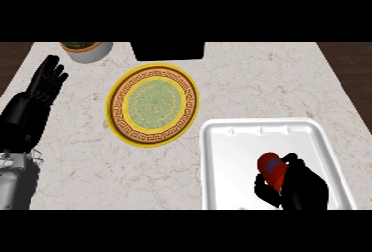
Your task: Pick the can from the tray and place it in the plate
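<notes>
A red can [271, 166] with a blue mark lies in the white tray [225, 167] at the lower right. My right hand [301, 187] is over the tray, its fingers and thumb curled round the can from the right and below, hiding part of it. The round plate [153, 104], yellow-rimmed with a brown patterned band and a green centre, sits on the counter up and left of the tray with nothing on it. At the left edge my left hand [40, 93] rests open, fingers pointing up, well away from the plate.
A white pot with a green plant [88, 50] stands at the counter's back left. A black box-like object [168, 49] sits at the back centre, just behind the plate. Marble counter shows between plate and tray.
</notes>
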You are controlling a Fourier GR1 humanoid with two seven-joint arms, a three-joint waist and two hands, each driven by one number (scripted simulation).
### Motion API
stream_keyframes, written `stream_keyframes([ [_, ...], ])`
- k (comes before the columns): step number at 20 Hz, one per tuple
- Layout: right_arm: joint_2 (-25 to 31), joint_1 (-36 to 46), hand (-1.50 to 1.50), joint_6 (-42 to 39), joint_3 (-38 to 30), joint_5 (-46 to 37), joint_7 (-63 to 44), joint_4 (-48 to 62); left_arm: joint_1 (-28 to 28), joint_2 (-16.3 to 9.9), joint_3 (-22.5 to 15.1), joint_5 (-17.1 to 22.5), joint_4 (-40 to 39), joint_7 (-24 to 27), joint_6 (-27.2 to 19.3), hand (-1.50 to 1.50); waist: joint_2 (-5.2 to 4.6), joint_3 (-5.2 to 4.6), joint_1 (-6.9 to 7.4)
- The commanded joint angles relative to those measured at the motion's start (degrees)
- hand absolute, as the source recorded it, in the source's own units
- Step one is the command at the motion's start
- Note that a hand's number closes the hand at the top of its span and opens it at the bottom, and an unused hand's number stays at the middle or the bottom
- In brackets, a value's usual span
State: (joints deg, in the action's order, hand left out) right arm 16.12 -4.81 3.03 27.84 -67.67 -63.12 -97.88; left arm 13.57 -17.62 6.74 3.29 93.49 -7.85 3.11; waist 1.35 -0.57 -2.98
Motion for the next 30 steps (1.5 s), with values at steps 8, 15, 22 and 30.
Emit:
stream_keyframes([
  [8,-15.7,-6.5,1.5,-2.3,18.2,-27.9,-10.5,-20.6,-0.1,2.3,-2.5,-1.7,-0.2,1.5,-0.3,0.0,-1.06,0.5,2.46],
  [15,-15.9,5.7,1.5,3.0,25.2,-26.3,-13.0,-19.9,3.4,1.9,-1.4,-1.4,-3.1,1.5,-0.1,0.0,-1.47,0.51,3.24],
  [22,-15.9,22.3,1.5,2.5,19.6,-15.9,-16.0,-10.5,2.7,1.8,-2.4,-0.7,-2.4,1.9,2.2,0.0,-1.79,0.49,4.79],
  [30,-16.1,38.8,1.5,9.2,8.7,-1.6,-14.3,2.9,7.8,1.5,-1.6,1.1,-2.3,-1.9,2.4,0.0,-2.1,0.56,6.37],
])
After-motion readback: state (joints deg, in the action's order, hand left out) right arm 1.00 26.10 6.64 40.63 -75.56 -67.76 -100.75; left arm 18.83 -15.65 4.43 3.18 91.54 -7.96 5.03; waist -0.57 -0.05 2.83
